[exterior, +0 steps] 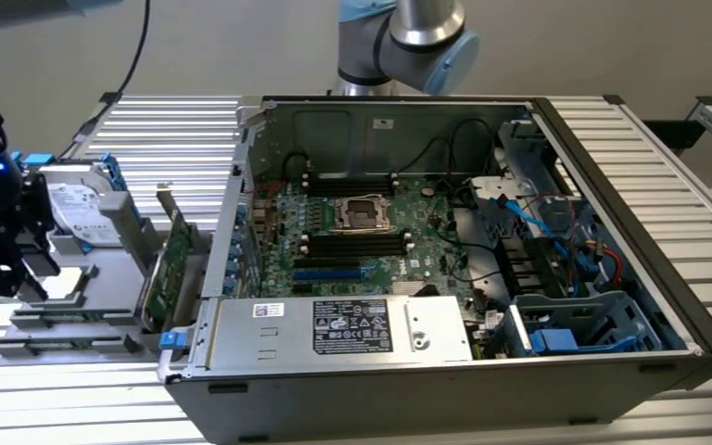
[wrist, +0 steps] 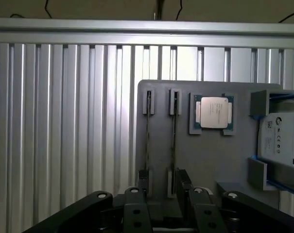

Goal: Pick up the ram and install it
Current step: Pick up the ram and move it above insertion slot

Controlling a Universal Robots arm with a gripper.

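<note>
Two ram sticks stand edge-on in slots of a grey holder; one ram stick runs down between my fingertips and the other ram stick lies just beside it, at the inner edge of one finger. My gripper hovers over their near ends, open, with the other finger apart from the stick. In the exterior view the gripper hangs above the holder at the far left. The motherboard's black memory slots lie inside the open computer case.
A processor chip rests in a recess of the holder, and a silver hard drive with blue rails stands on it. A tall green expansion card stands between holder and case. Ribbed aluminium table surrounds everything.
</note>
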